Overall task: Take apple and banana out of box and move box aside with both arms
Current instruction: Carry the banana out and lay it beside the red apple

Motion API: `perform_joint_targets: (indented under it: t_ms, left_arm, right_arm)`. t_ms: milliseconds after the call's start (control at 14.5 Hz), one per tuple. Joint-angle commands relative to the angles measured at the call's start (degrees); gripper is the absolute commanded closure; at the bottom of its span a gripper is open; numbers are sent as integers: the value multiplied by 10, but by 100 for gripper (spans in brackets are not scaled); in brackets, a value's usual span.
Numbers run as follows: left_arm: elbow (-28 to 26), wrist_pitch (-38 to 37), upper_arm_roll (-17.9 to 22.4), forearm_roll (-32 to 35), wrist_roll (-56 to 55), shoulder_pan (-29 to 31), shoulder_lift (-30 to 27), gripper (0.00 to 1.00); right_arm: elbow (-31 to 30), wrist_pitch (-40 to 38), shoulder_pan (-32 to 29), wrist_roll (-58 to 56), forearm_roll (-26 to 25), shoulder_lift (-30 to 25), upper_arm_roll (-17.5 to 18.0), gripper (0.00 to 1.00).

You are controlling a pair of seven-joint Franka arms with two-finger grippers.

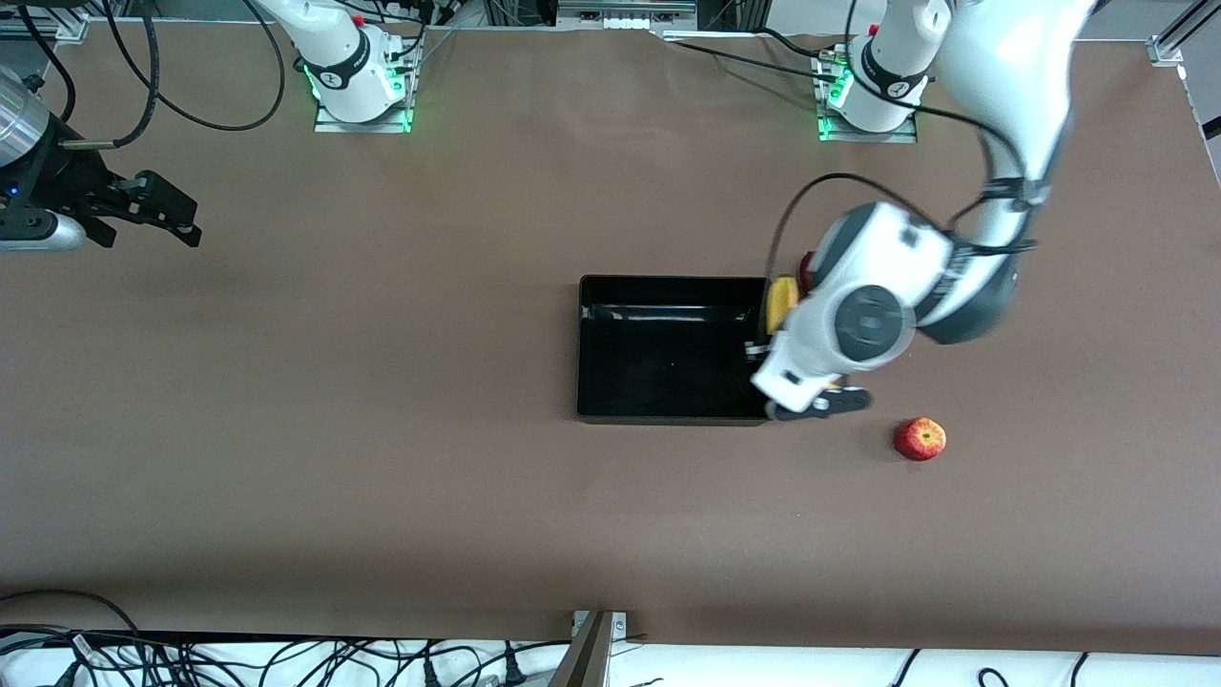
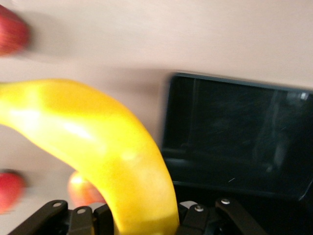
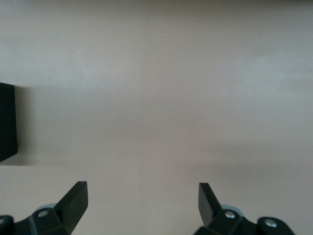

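The black bin (image 1: 668, 348) sits mid-table and holds nothing I can see; it also shows in the left wrist view (image 2: 234, 142). My left gripper (image 1: 825, 401) is shut on the yellow banana (image 1: 782, 301) and holds it above the table just beside the bin wall at the left arm's end. In the left wrist view the banana (image 2: 98, 147) curves up from between the fingers of the left gripper (image 2: 146, 215). The red apple (image 1: 920, 439) lies on the table, nearer to the front camera than the left gripper. My right gripper (image 1: 181, 221) is open and empty, waiting at the right arm's end of the table, also seen in its own view (image 3: 143, 196).
A red fruit (image 1: 808, 267) peeks out from under the left arm beside the bin. The left wrist view shows blurred red fruits (image 2: 10, 34) (image 2: 10, 188) and an orange-red one (image 2: 80, 188) under the banana. The bin's corner (image 3: 7, 122) shows in the right wrist view.
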Motion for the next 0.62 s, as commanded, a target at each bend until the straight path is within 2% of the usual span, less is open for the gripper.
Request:
perform_joint_targets:
  t_ms: [0, 138, 276, 553]
  left_arm:
    - [25, -53, -22, -8, 184, 106, 11, 100]
    - [26, -44, -18, 25, 332, 175, 21, 100]
    - [22, 36, -16, 55, 428, 220, 46, 100]
    - [8, 216, 34, 56, 478, 234, 102, 100]
  right_arm:
    - [8, -6, -4, -7, -9, 0, 3, 0]
    - [8, -14, -3, -6, -7, -1, 6, 0]
    - [8, -22, -1, -4, -5, -2, 7, 0]
    - [9, -22, -1, -13, -2, 7, 4, 0]
